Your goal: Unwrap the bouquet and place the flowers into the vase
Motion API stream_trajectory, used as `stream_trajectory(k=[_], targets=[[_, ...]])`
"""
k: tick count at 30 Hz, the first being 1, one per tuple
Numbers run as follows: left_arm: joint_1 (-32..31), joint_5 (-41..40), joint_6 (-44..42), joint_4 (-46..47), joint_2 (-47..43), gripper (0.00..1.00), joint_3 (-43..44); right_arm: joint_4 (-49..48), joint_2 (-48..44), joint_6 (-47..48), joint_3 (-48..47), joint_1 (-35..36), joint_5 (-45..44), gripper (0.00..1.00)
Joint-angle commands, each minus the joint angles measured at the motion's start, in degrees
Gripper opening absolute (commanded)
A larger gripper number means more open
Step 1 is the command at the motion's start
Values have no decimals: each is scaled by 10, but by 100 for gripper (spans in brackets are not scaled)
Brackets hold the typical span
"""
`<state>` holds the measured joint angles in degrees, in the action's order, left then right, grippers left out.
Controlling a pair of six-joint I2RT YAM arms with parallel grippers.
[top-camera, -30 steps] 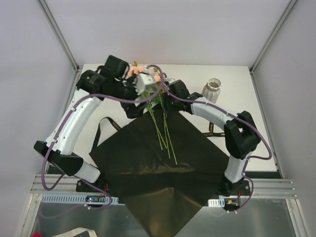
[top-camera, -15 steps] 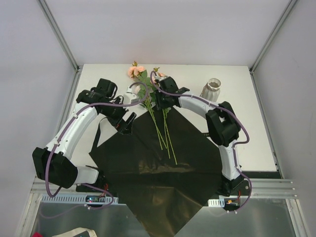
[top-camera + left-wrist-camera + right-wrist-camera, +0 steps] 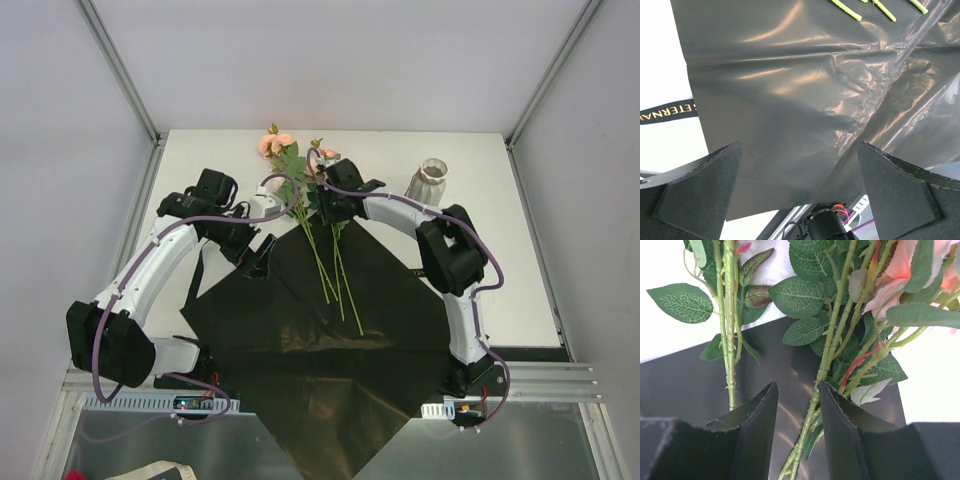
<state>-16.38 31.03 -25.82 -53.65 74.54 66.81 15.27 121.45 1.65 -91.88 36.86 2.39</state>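
Room for moving lies on the right of the table [image 3: 510,280], where we see the vase [image 3: 430,182] upright near the far edge. The flowers [image 3: 278,144] lie across the far corner of the sheet [image 3: 330,340], which overhangs the near edge. Our right gripper [image 3: 797,390] hangs over their leaves, fingers narrowly apart astride one stem, unclamped; the left gripper [image 3: 258,255] gapes wide above the sheet's left edge, near the ribbon [image 3: 667,111].

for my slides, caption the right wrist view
Right fingers flanking one rose stem over the black sheet
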Motion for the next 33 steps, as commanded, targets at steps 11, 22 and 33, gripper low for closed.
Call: stream_trajectory(k=[11,22,33], targets=[[6,8,13,15,-26,99,-16,-16,-82,4,20,-5,6,39],[8,10,15,15,-16,99,-3,-10,-100,18,27,-7,-4,42],[12,5,5,19,-22,99,-11,14,-32,23,-22,-7,-8,41]])
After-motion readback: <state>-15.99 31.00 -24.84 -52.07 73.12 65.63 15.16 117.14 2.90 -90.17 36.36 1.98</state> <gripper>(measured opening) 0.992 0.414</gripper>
